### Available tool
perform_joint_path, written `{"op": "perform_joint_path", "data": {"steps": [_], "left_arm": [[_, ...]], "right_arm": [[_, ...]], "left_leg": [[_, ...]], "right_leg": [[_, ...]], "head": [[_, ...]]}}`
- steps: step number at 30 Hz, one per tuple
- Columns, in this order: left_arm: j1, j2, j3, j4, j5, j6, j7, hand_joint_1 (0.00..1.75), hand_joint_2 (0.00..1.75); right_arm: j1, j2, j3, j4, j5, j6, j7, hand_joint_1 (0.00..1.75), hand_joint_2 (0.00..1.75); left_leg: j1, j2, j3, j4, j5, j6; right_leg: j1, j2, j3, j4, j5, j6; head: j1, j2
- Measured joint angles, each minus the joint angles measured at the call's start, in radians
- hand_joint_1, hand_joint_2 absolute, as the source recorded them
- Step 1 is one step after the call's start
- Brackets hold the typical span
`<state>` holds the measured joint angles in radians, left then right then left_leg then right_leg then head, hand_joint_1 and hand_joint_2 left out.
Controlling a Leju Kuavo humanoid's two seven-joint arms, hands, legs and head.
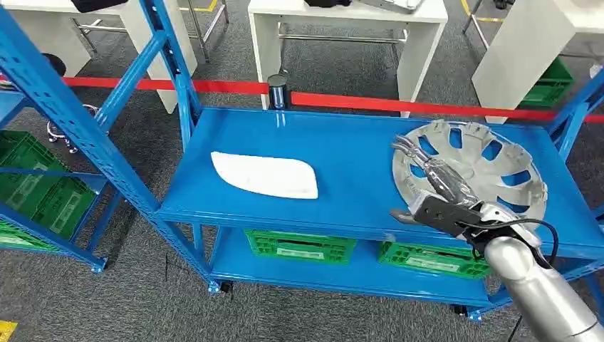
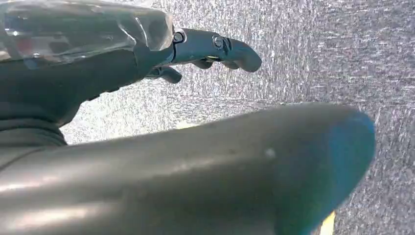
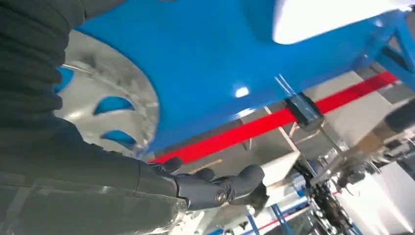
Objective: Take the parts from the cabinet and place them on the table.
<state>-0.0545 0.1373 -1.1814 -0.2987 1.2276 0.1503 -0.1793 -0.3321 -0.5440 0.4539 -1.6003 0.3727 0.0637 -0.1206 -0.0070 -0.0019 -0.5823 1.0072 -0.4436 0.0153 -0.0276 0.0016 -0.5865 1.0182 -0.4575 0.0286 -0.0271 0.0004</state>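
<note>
Right arm (image 1: pixel 534 285), silver, comes in from the near right corner, and the right hand (image 1: pixel 438 189) reaches over the near-left rim of the wheel cover (image 1: pixel 491 153). Its fingers (image 1: pixel 407 148) are stretched out long and a bit apart, above the cover and the shelf; I see nothing held in them. In the right wrist view the hand (image 3: pixel 215 188) is dark, fingers extended, w/ the silver cover (image 3: pixel 122 105) just beside it.

Wheel cover is silver w/ cut-out openings around the rim. It lies flat on the right part of the blue shelf (image 1: pixel 342 142), near the right upright. Second part, a white curved panel (image 1: pixel 265 174), lies flat on the left-centre of the same shelf, well apart from the cover.

Left hand (image 2: pixel 210 49) shows in the left wrist view over grey carpet, fingers curled a little, nothing in them; if fully closed or not, I cannot tell.

Under the top shelf, on the lower level, two green crates (image 1: pixel 299 246) stand side by side. More green crates (image 1: pixel 32 189) sit in the rack at far left. Behind the shelf a red barrier tape (image 1: pixel 399 103) runs across, and white worktops (image 1: pixel 342 28) stand on the far side.
</note>
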Motion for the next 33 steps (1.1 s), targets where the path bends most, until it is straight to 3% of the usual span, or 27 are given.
{"op": "perform_joint_path", "data": {"steps": [2, 3, 4, 7, 8, 9, 10, 12, 13, 14, 17, 18, 19, 20, 22, 23, 24, 25, 27, 28, 29, 30, 32, 33], "left_arm": [[0.001, 0.000, 0.000, 0.000, 0.000, 0.000, 0.000, 0.00, 0.00], [0.001, 0.000, 0.000, 0.000, 0.000, 0.000, 0.000, 0.00, 0.00], [0.001, 0.000, 0.000, 0.000, 0.000, 0.000, 0.000, 0.00, 0.00], [0.001, 0.002, 0.000, 0.000, 0.000, 0.000, 0.001, 0.00, 0.00], [0.001, 0.002, 0.000, 0.000, 0.000, 0.000, 0.002, 0.00, 0.00], [0.001, 0.003, 0.000, 0.000, 0.000, 0.000, 0.003, 0.00, 0.00], [0.001, 0.004, 0.000, 0.000, 0.000, 0.000, 0.004, 0.00, 0.00], [0.000, 0.008, 0.000, 0.000, 0.000, 0.000, 0.006, 0.00, 0.00], [-0.002, 0.011, 0.000, 0.000, 0.000, 0.000, 0.008, 0.00, 0.00], [-0.004, 0.014, 0.000, 0.000, 0.000, 0.001, 0.011, 0.00, 0.00], [-0.006, 0.020, 0.000, -0.001, 0.001, 0.002, 0.017, 0.00, 0.00], [-0.007, 0.021, 0.000, -0.001, 0.001, 0.001, 0.018, 0.00, 0.00], [-0.009, 0.021, 0.000, -0.002, 0.002, 0.001, 0.019, 0.00, 0.00], [-0.012, 0.021, 0.000, -0.002, 0.002, -0.001, 0.019, 0.00, 0.00], [-0.013, 0.021, 0.000, -0.002, 0.002, -0.001, 0.019, 0.00, 0.00], [-0.013, 0.021, 0.000, -0.002, 0.002, -0.001, 0.020, 0.00, 0.00], [-0.013, 0.021, 0.000, -0.002, 0.002, -0.001, 0.020, 0.00, 0.00], [-0.013, 0.020, 0.000, -0.003, 0.002, -0.001, 0.020, 0.00, 0.00], [-0.013, 0.019, 0.000, -0.003, 0.003, -0.001, 0.020, 0.00, 0.00], [-0.013, 0.019, 0.000, -0.003, 0.003, -0.001, 0.021, 0.00, 0.00], [-0.013, 0.021, 0.000, -0.003, 0.003, -0.001, 0.021, 0.00, 0.00], [-0.013, 0.021, 0.000, -0.004, 0.004, -0.001, 0.021, 0.00, 0.00], [-0.012, 0.021, 0.000, -0.004, 0.004, -0.002, 0.022, 0.00, 0.00], [-0.013, 0.021, 0.000, -0.004, 0.004, -0.002, 0.022, 0.00, 0.00]], "right_arm": [[-0.002, 0.000, 0.004, 0.005, 0.004, 0.000, 0.002, 0.00, 1.75], [-0.006, -0.001, 0.007, 0.008, 0.007, 0.000, 0.005, 0.00, 1.75], [-0.009, -0.002, 0.010, 0.011, 0.011, 0.000, 0.006, 0.00, 1.75], [-0.020, -0.002, 0.020, 0.032, 0.051, -0.001, 0.024, 0.00, 1.75], [-0.023, -0.002, 0.024, 0.044, 0.064, -0.001, 0.031, 0.00, 1.75], [-0.026, -0.003, 0.027, 0.056, 0.076, -0.001, 0.039, 0.00, 1.75], [-0.031, -0.005, 0.030, 0.066, 0.085, -0.001, 0.045, 0.00, 1.75], [-0.050, -0.007, 0.034, 0.087, 0.100, 0.000, 0.056, 0.00, 1.75], [-0.059, -0.008, 0.035, 0.098, 0.109, 0.000, 0.067, 0.00, 1.75], [-0.068, -0.008, 0.036, 0.113, 0.119, 0.000, 0.079, 0.00, 1.75], [-0.079, -0.010, 0.041, 0.168, 0.146, -0.007, 0.093, 0.00, 1.75], [-0.085, -0.012, 0.041, 0.180, 0.155, -0.008, 0.094, 0.00, 1.75], [-0.092, -0.013, 0.041, 0.196, 0.163, -0.008, 0.095, 0.00, 1.75], [-0.104, -0.015, 0.042, 0.212, 0.169, -0.008, 0.096, 0.00, 1.75], [-0.112, -0.018, 0.047, 0.243, 0.185, -0.006, 0.102, 0.00, 1.75], [-0.112, -0.018, 0.050, 0.254, 0.190, -0.003, 0.106, 0.00, 1.75], [-0.113, -0.018, 0.056, 0.265, 0.196, 0.003, 0.112, 0.00, 1.75], [-0.115, -0.018, 0.060, 0.275, 0.201, 0.009, 0.115, 0.00, 1.75], [-0.128, -0.020, 0.067, 0.290, 0.205, 0.014, 0.119, 0.00, 1.75], [-0.135, -0.021, 0.068, 0.297, 0.205, 0.014, 0.120, 0.00, 1.75], [-0.144, -0.020, 0.071, 0.304, 0.206, 0.014, 0.120, 0.00, 1.75], [-0.144, -0.021, 0.073, 0.307, 0.208, 0.015, 0.121, 0.00, 1.75], [-0.145, -0.020, 0.076, 0.314, 0.209, 0.015, 0.121, 0.00, 1.75], [-0.148, -0.021, 0.077, 0.317, 0.209, 0.015, 0.121, 0.00, 1.75]], "left_leg": [[0.005, 0.001, -0.001, 0.000, 0.002, -0.005], [0.008, 0.000, -0.007, 0.005, -0.005, -0.012], [0.010, 0.001, -0.019, 0.033, -0.028, -0.019], [0.014, 0.001, -0.127, 0.263, -0.134, -0.030], [0.015, 0.001, -0.154, 0.316, -0.146, -0.031], [0.016, 0.001, -0.159, 0.321, -0.133, -0.029], [0.016, 0.001, -0.140, 0.277, -0.102, -0.026], [0.013, 0.000, -0.048, 0.094, -0.013, -0.011], [0.009, -0.002, -0.012, 0.021, 0.003, 0.000], [0.006, 0.001, -0.003, 0.007, -0.009, 0.003], [-0.002, 0.000, -0.007, 0.005, -0.006, 0.007], [0.004, 0.002, 0.009, -0.016, 0.006, 0.017], [0.005, 0.002, 0.013, -0.030, 0.015, 0.020], [0.006, 0.004, 0.012, -0.032, 0.020, 0.027], [0.005, 0.004, 0.010, -0.032, 0.021, 0.029], [0.004, 0.003, 0.009, -0.031, 0.021, 0.029], [0.004, 0.002, 0.009, -0.031, 0.021, 0.029], [0.005, 0.002, 0.009, -0.030, 0.021, 0.029], [0.007, 0.001, 0.009, -0.023, 0.017, 0.023], [0.005, 0.000, 0.007, -0.015, 0.013, 0.017], [-0.003, 0.000, -0.001, -0.003, 0.006, 0.009], [-0.002, 0.000, -0.003, -0.002, 0.006, 0.007], [0.002, 0.001, -0.002, -0.005, 0.010, 0.000], [0.003, 0.001, -0.004, -0.002, 0.007, -0.004]], "right_leg": [[0.003, 0.001, -0.002, 0.000, 0.003, -0.011], [-0.004, 0.001, 0.000, -0.003, 0.006, -0.017], [-0.004, 0.001, 0.001, -0.003, 0.006, -0.020], [-0.001, 0.001, -0.001, -0.003, 0.006, -0.029], [0.000, 0.001, -0.002, -0.002, 0.006, -0.029], [0.001, 0.001, -0.001, -0.002, 0.006, -0.029], [0.002, 0.001, -0.001, -0.002, 0.006, -0.029], [0.004, 0.005, 0.002, -0.003, 0.006, -0.029], [0.003, 0.005, 0.002, -0.003, 0.007, -0.028], [0.013, 0.006, -0.002, -0.003, 0.007, -0.026], [0.004, 0.005, -0.002, -0.009, 0.013, -0.010], [0.009, 0.004, -0.004, -0.013, 0.012, -0.003], [0.005, 0.003, -0.015, 0.005, 0.002, -0.004], [0.005, 0.003, -0.038, 0.057, -0.026, -0.011], [0.005, 0.003, -0.116, 0.225, -0.093, -0.016], [0.005, 0.003, -0.148, 0.292, -0.112, -0.014], [0.004, 0.003, -0.160, 0.312, -0.110, -0.006], [0.003, 0.002, -0.145, 0.280, -0.092, 0.003], [-0.001, -0.001, -0.056, 0.099, -0.019, 0.024], [-0.003, -0.006, -0.010, 0.009, 0.009, 0.028], [0.004, -0.004, 0.001, -0.005, 0.007, 0.014], [0.002, -0.002, -0.003, -0.005, 0.010, 0.002], [0.010, -0.001, -0.005, -0.004, 0.012, -0.009], [0.003, -0.001, -0.004, -0.007, 0.015, -0.017]], "head": [[0.001, 0.000], [0.002, 0.000], [-0.001, 0.000], [-0.003, 0.000], [-0.003, 0.000], [-0.003, 0.000], [-0.003, 0.000], [-0.003, 0.000], [-0.003, 0.000], [-0.002, 0.000], [-0.003, 0.000], [-0.002, 0.000], [0.000, 0.000], [0.000, 0.000], [0.001, 0.000], [0.001, 0.000], [0.001, 0.000], [0.001, 0.000], [0.002, 0.000], [0.002, 0.000], [0.003, 0.000], [0.001, 0.000], [0.002, 0.000], [0.003, 0.000]]}}
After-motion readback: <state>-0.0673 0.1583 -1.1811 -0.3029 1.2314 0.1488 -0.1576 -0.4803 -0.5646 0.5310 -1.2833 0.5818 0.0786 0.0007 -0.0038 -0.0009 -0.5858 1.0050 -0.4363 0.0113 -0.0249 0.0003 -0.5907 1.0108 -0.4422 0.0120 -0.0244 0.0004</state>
